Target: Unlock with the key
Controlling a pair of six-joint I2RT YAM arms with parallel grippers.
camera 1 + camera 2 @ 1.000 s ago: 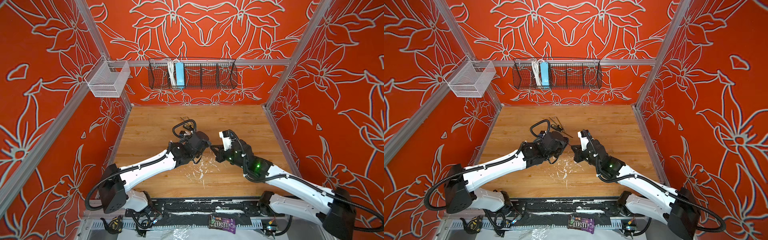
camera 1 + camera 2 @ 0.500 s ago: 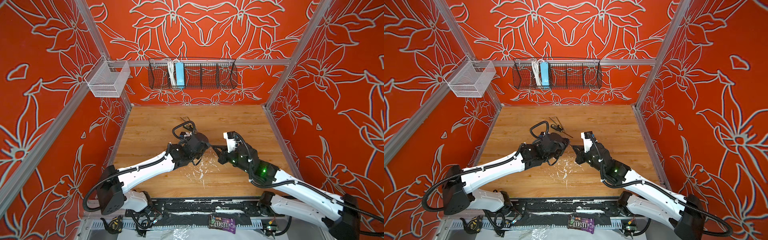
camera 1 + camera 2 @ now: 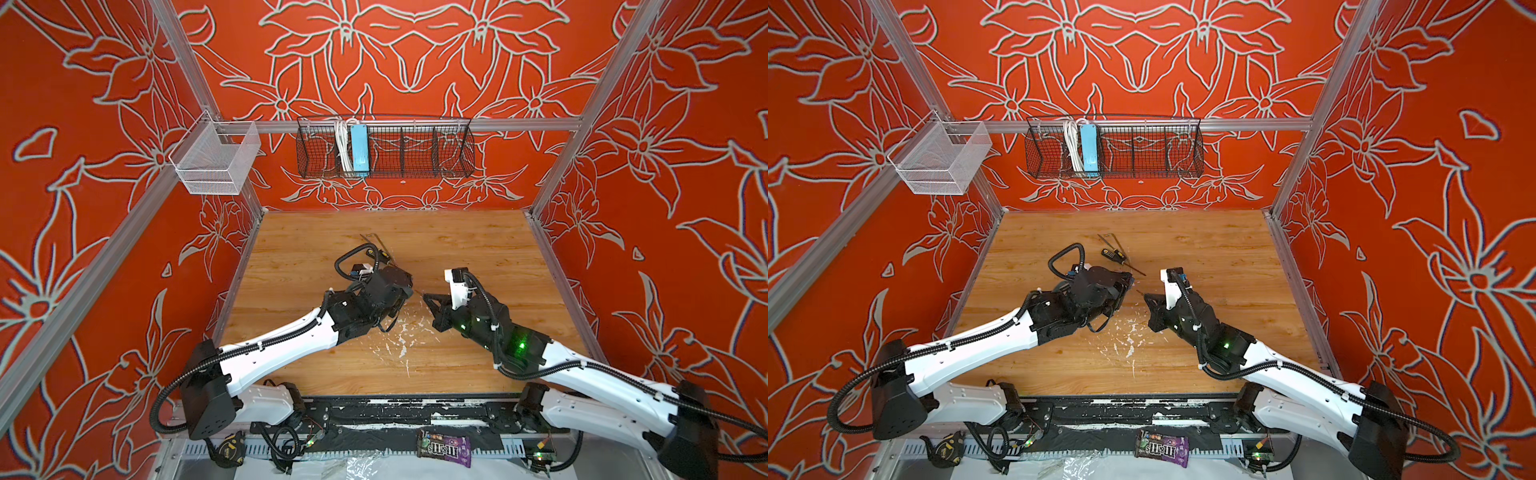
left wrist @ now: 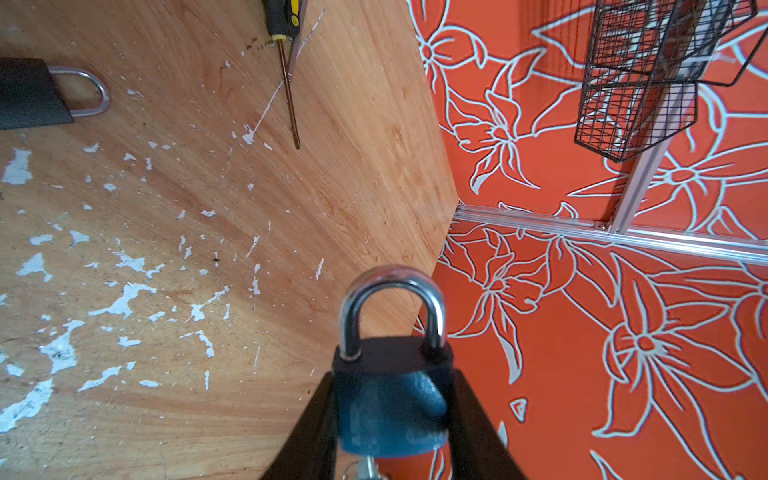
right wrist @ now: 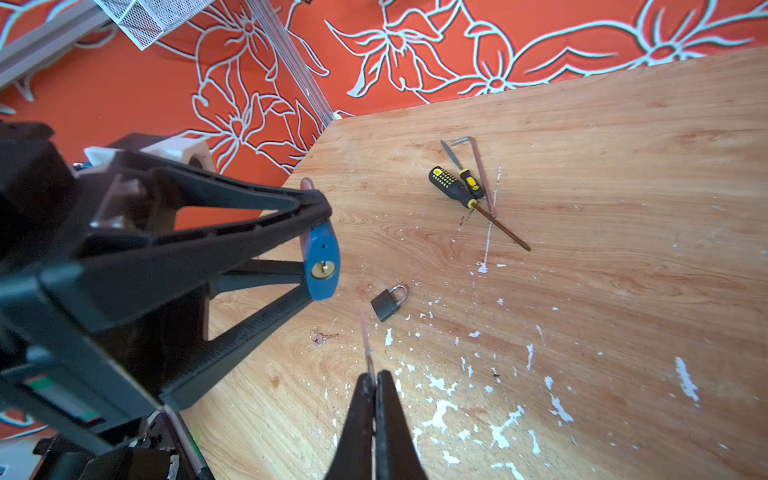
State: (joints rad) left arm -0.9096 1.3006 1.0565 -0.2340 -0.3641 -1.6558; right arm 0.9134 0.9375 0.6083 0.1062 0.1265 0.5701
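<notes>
1. Grip: left gripper (image 4: 392, 386) pinches the blue padlock (image 4: 390, 399) by its two flanks, holding it clear of the desk (image 5: 602, 299); the shackle appears seated in the body.
2. Keyhole (image 5: 323, 269) sits on the blue padlock's underside, turned toward the right gripper (image 5: 374, 380).
3. Right gripper is pressed together on a thin key (image 5: 365, 338) — the blade juts past the fingertips, its tip near the blue padlock yet apart from it.
4. Black padlock (image 5: 387, 304) lies flat on the desk near the blue padlock; a loose key (image 5: 322, 336) lies near it too.
5. Two screwdrivers (image 5: 446, 185) and a hex key (image 5: 478, 166) lie on the desk well apart from the blue padlock — beyond the black padlock.
</notes>
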